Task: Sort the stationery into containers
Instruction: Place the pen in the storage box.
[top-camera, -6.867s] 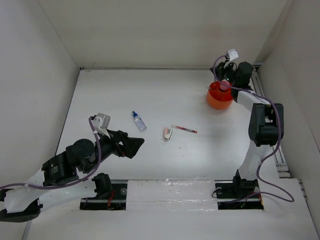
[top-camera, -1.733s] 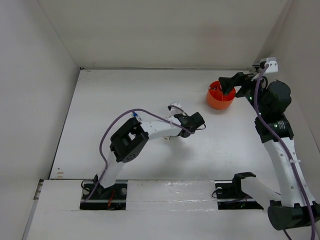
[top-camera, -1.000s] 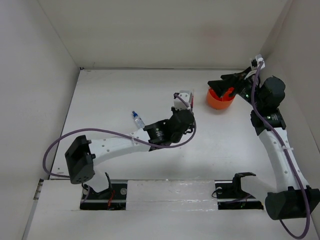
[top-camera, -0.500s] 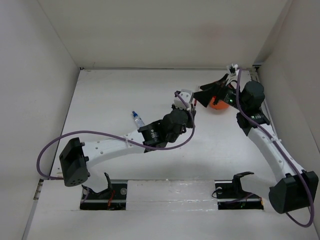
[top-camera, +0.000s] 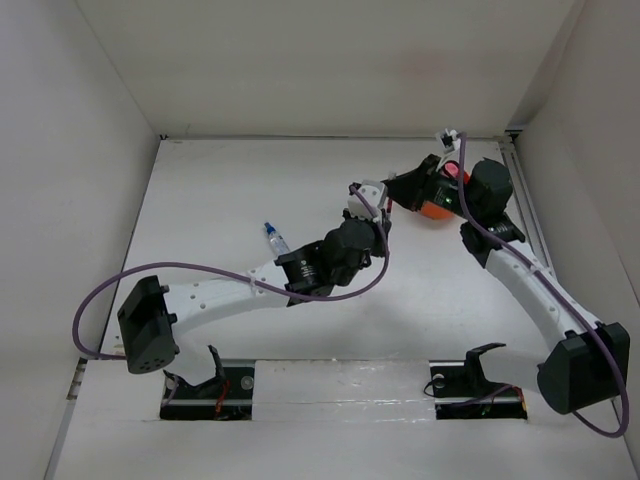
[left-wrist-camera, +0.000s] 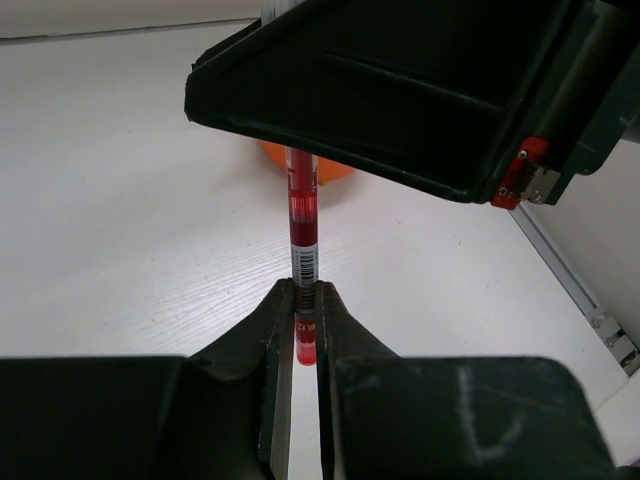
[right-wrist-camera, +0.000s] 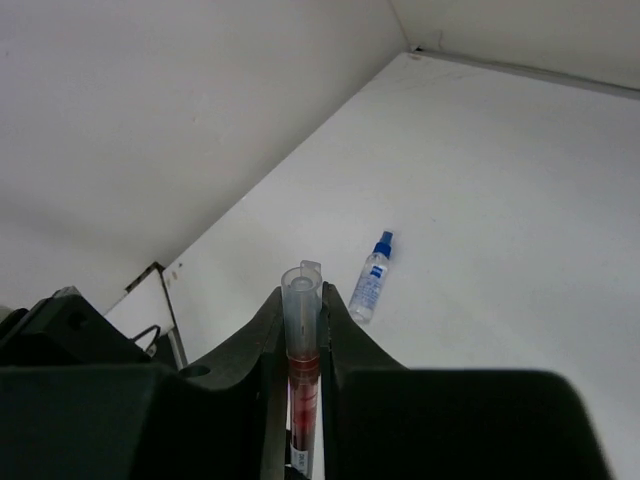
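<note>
From above, the left arm (top-camera: 230, 285) reaches across the tabletop (top-camera: 220, 180) towards the far right, and the right arm (top-camera: 520, 275) bends back to meet it just left of the orange tub (top-camera: 437, 211). The right arm's black head hides part of the tub. A small blue-capped bottle (top-camera: 277, 241) lies on the tabletop beside the left arm, well apart from the tub. How the fingers stand cannot be made out from this height.

The left wrist camera shows the left fingers (left-wrist-camera: 283, 318) pressed together on the lower end of a red pen (left-wrist-camera: 303, 225), near its barcode label. The pen runs straight away from them, up off the tabletop, and its far end disappears under the right arm's dark head (left-wrist-camera: 400, 90). The tub (left-wrist-camera: 330, 172) shows behind the pen, mostly covered.

The right wrist camera shows the right fingers (right-wrist-camera: 273, 325) clamped on the same pen (right-wrist-camera: 301, 345), whose clear end sticks out past their tips. Beyond it the blue-capped bottle (right-wrist-camera: 371, 276) lies on the tabletop (right-wrist-camera: 500, 200).
</note>
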